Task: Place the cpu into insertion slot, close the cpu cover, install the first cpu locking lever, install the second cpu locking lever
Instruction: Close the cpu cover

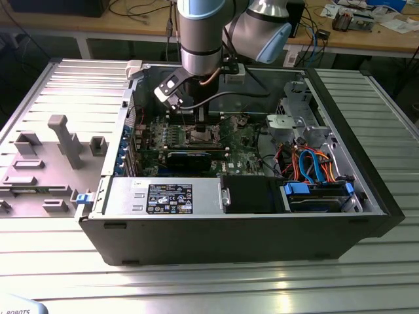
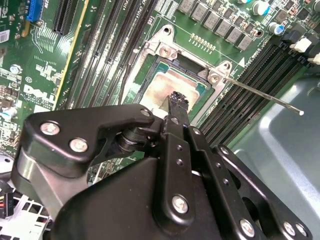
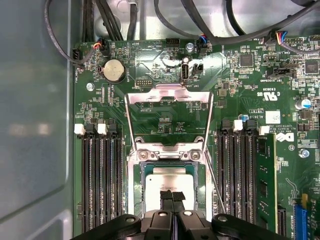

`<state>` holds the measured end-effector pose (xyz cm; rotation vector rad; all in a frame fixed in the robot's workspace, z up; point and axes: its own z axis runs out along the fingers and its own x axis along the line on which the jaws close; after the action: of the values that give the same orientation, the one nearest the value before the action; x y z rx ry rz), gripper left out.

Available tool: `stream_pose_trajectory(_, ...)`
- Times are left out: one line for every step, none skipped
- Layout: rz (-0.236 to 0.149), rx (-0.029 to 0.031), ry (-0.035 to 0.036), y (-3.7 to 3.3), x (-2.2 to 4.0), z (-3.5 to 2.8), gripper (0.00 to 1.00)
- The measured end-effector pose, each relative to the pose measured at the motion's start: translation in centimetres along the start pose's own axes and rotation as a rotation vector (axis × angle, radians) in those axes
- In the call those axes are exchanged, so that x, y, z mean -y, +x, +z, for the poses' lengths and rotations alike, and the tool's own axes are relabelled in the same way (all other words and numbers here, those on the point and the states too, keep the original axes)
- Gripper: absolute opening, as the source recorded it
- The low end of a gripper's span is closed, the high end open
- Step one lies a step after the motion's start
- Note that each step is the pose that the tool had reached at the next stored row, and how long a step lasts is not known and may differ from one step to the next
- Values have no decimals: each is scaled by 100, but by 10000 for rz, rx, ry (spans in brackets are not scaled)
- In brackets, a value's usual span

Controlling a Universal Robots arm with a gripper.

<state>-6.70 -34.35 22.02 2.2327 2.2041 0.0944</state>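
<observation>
The cpu [image 3: 169, 181], a silver-tan square chip, lies flat in the insertion slot [image 3: 136, 192] on the green board; it also shows in the second wrist view [image 2: 165, 87]. The cpu cover [image 3: 169, 93], a thin silvery frame, stands raised on its hinge, away from the slot. One thin locking lever [image 3: 216, 185] sticks up beside the slot, and it appears as a long rod [image 2: 265, 97] in the second wrist view. My gripper [image 3: 172, 196] hangs directly over the chip with its black fingertips [image 2: 178, 100] pressed together, nothing between them. In the exterior view the gripper [image 1: 196, 121] reaches down into the open computer case.
Long black memory slots [image 3: 102, 180] flank the socket on both sides [image 3: 240, 175]. Black cables [image 3: 165, 20] run along the board's edge. The case wall [image 1: 236, 222], a power supply [image 1: 163, 196] and blue-cabled drive bay [image 1: 314, 176] surround the board. A grey fixture plate [image 1: 46, 157] lies at the exterior view's left.
</observation>
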Motion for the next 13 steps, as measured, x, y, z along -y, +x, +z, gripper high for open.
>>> stream_pose_trajectory(0, 1, 0, 0, 0, 0, 11)
stream_pose_trajectory(0, 3, 1, 0, 0, -1, 11)
stream_pose_trajectory(0, 6, 2, 0, 0, -1, 11)
stream_pose_trajectory(0, 9, 2, 0, 1, -1, 11)
stream_pose_trajectory(0, 9, 2, 0, 0, -1, 11)
stream_pose_trajectory(0, 9, 2, 0, 1, -1, 11)
stream_pose_trajectory(0, 10, 2, 0, 0, -2, 11)
stream_pose_trajectory(0, 9, 2, 1, 0, -4, 11)
stream_pose_trajectory(0, 10, 2, 0, 0, -8, 11)
stream_pose_trajectory(0, 11, 2, 0, 0, -15, 11)
stream_pose_trajectory(0, 11, 1, 1, -1, -19, 11)
stream_pose_trajectory(-1, 13, 2, 1, -1, -21, 11)
stream_pose_trajectory(0, 18, 3, 0, -1, -27, 11)
